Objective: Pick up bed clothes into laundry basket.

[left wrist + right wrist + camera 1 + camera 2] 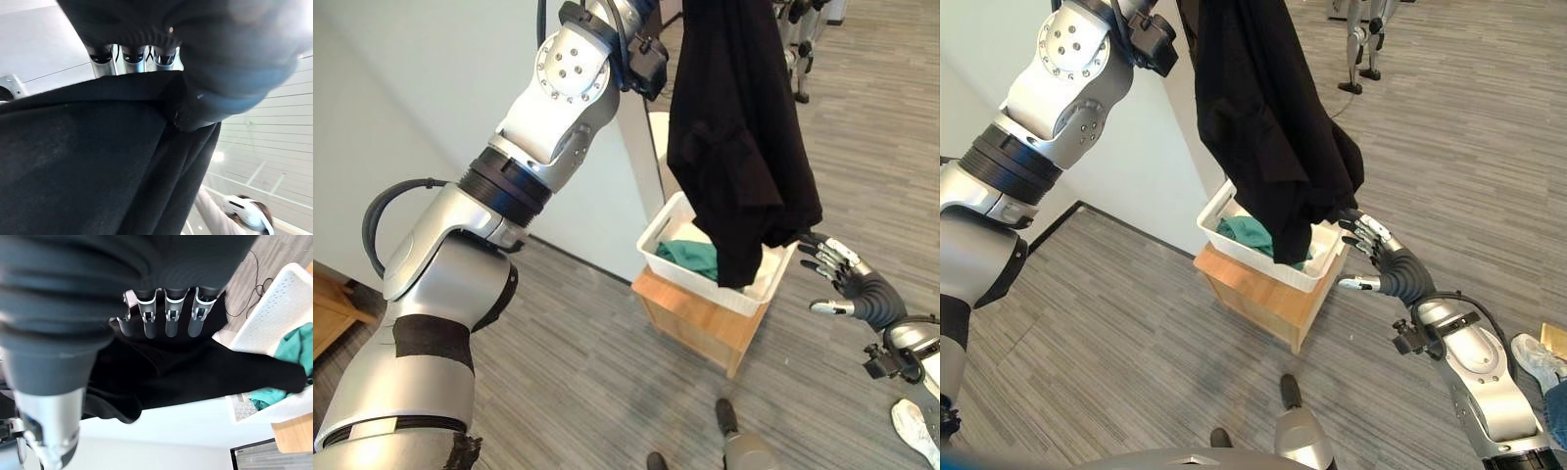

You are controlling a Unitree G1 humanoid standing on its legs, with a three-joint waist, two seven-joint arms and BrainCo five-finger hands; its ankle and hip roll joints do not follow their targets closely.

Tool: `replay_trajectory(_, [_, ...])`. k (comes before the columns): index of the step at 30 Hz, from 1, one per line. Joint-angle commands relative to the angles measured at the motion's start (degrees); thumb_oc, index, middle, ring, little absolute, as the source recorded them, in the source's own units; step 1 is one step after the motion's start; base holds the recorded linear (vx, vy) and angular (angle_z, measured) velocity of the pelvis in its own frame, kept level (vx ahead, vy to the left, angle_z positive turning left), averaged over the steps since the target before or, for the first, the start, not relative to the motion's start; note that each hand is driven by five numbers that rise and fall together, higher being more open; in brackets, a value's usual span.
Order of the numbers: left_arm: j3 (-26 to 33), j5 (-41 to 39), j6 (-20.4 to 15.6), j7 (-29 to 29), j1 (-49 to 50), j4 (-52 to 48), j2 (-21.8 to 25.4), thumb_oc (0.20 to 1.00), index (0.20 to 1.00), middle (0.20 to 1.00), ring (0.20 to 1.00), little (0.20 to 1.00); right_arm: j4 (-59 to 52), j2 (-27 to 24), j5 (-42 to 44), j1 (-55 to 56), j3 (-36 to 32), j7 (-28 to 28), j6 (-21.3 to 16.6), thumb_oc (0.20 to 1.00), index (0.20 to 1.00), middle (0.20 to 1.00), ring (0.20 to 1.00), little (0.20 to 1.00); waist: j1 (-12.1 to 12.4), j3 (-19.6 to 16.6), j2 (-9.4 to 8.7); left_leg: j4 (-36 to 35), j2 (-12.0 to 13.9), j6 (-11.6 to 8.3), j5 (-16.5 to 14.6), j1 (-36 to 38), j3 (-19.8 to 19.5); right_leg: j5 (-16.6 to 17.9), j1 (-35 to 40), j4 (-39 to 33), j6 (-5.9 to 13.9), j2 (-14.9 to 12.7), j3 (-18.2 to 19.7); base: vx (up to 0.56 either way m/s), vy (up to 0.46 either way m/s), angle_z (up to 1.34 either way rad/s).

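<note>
A black garment (734, 127) hangs from high up, its lower end dangling over a white laundry basket (661, 240). The basket stands on a small wooden stool (695, 318) and holds a green cloth (690, 257). My left hand (128, 56) is raised above the basket, its fingers curled over the top of the black garment (88, 166). My right hand (837, 264) is open beside the basket's right side. Its straight fingers (166, 318) reach to the garment's lower edge (195, 367).
A white wall (411, 117) rises behind and left of the basket. Another robot's legs (1361, 49) stand far back on the grey plank floor. A person's shoe (1533, 357) is at the right. A person wearing a headset (244, 213) shows in the left wrist view.
</note>
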Motion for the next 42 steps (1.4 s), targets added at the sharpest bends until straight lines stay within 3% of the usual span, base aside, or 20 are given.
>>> replay_trajectory(1, [1.4,2.6,-3.7,2.2,-7.6,3.8,1.6,0.200,0.200,0.200,0.200,0.200,-1.9,1.1,-1.0,-1.0,-3.1,0.5,-2.9,1.000,1.000,1.000,1.000,1.000,0.2,-0.4,-2.78,0.6,1.4,-2.95,1.7,3.0,3.6,-7.3,7.0,0.7,6.69,-1.7,0.5,0.04,-0.023,-0.15])
replay_trajectory(10, [2.0,4.8,-4.1,3.7,-7.9,4.1,-0.3,0.200,0.200,0.200,0.200,0.200,-2.5,1.1,-1.8,-1.8,-0.4,0.6,-2.6,1.000,1.000,1.000,1.000,1.000,-1.7,1.0,-2.12,0.6,1.6,-3.08,1.6,2.5,5.8,-7.0,5.1,0.7,6.73,-1.4,2.7,0.01,-0.007,-0.12])
replay_trajectory(21, [2.3,4.9,-4.9,3.9,-8.2,2.8,0.1,0.200,0.200,0.200,0.200,0.200,-1.9,0.9,-2.5,-2.4,0.1,-0.4,-2.3,1.000,1.000,1.000,1.000,1.000,-3.0,4.0,1.58,0.6,0.9,-2.94,1.4,2.1,7.8,-6.6,3.1,0.7,6.92,-1.8,4.6,0.03,0.007,-0.14])
replay_trajectory(25, [2.3,5.1,-5.3,4.1,-8.1,0.5,0.4,0.200,0.200,0.200,0.200,0.200,-1.2,1.4,-2.4,-2.7,0.0,-0.7,-2.6,1.000,1.000,1.000,1.000,1.000,-2.9,4.0,2.05,0.6,1.1,-2.99,1.4,2.4,8.4,-6.7,3.1,0.7,6.96,-1.7,4.9,0.03,-0.016,-0.07])
replay_trajectory(30, [1.8,4.2,-5.3,4.0,-8.7,0.2,-0.5,0.200,0.200,0.200,0.200,0.200,-0.9,1.4,-2.4,-1.9,-0.1,-0.9,-2.5,1.000,1.000,1.000,1.000,1.000,-2.3,3.5,1.60,0.6,1.3,-3.06,1.5,2.8,8.2,-7.0,3.6,0.7,6.92,-1.5,4.2,0.01,-0.016,-0.02])
replay_trajectory(35, [3.2,0.9,-5.6,3.3,-6.6,0.2,-1.8,0.200,0.200,0.200,0.200,0.200,1.5,0.7,-1.9,-2.9,1.4,-1.3,-2.1,1.000,1.000,1.000,1.000,1.000,-1.0,3.0,-0.14,0.6,1.6,-3.02,1.5,3.3,7.3,-7.1,4.8,0.7,7.06,-1.4,2.9,0.00,0.000,0.02])
replay_trajectory(40, [7.1,0.1,-5.5,2.7,-0.1,-2.9,-8.4,0.200,0.200,0.200,0.200,0.200,3.0,-0.8,-4.7,-2.9,1.9,-1.8,-1.3,1.000,1.000,1.000,1.000,1.000,0.4,1.8,-3.03,0.6,2.0,-2.80,1.3,3.7,5.8,-7.2,6.2,0.7,6.78,-1.4,1.1,-0.02,0.009,0.17])
replay_trajectory(42, [8.3,2.6,-4.7,2.6,3.3,-5.5,-10.1,0.200,0.200,0.200,0.200,0.200,5.4,-3.8,-13.0,-3.2,-1.3,-5.0,-0.2,1.000,1.000,1.000,1.000,1.000,0.6,1.3,-4.85,0.6,2.1,-2.66,1.0,4.1,5.0,-7.3,7.1,0.7,6.74,-1.5,0.4,-0.04,-0.002,0.19])
